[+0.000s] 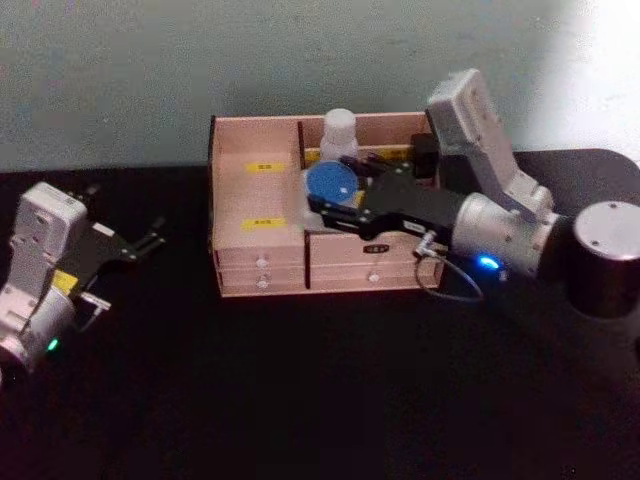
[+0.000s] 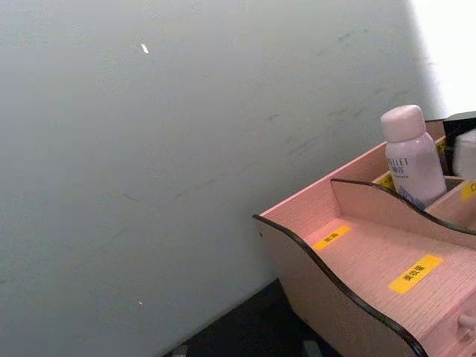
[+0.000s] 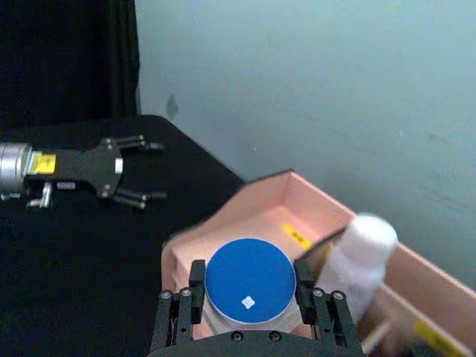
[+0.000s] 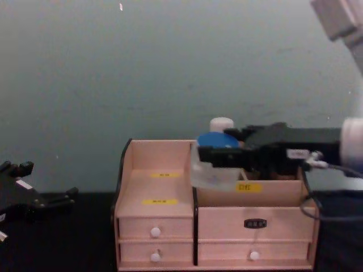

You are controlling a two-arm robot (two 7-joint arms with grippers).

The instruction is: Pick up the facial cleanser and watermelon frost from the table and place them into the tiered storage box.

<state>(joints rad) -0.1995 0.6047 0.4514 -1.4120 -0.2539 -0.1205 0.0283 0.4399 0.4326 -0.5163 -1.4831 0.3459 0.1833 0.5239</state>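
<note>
The watermelon frost (image 1: 330, 183), a squat clear jar with a blue lid (image 3: 249, 280), hangs over the middle partition of the tiered storage box (image 1: 258, 215). My right gripper (image 1: 332, 192) is shut on it, one finger (image 3: 196, 291) on each side of the lid. In the chest view the jar (image 4: 212, 164) sits just above the box rim (image 4: 249, 187). The facial cleanser (image 1: 339, 131), a tall white bottle, stands upright in a back compartment right behind the jar (image 2: 409, 158). My left gripper (image 1: 155, 238) rests open, parked over the table left of the box.
The box stands at the far edge of a black table (image 1: 320, 390), against a pale green wall (image 4: 142, 68). Its three drawers (image 4: 156, 231) face me, shut. The stepped left compartments (image 2: 372, 260) with yellow labels hold nothing.
</note>
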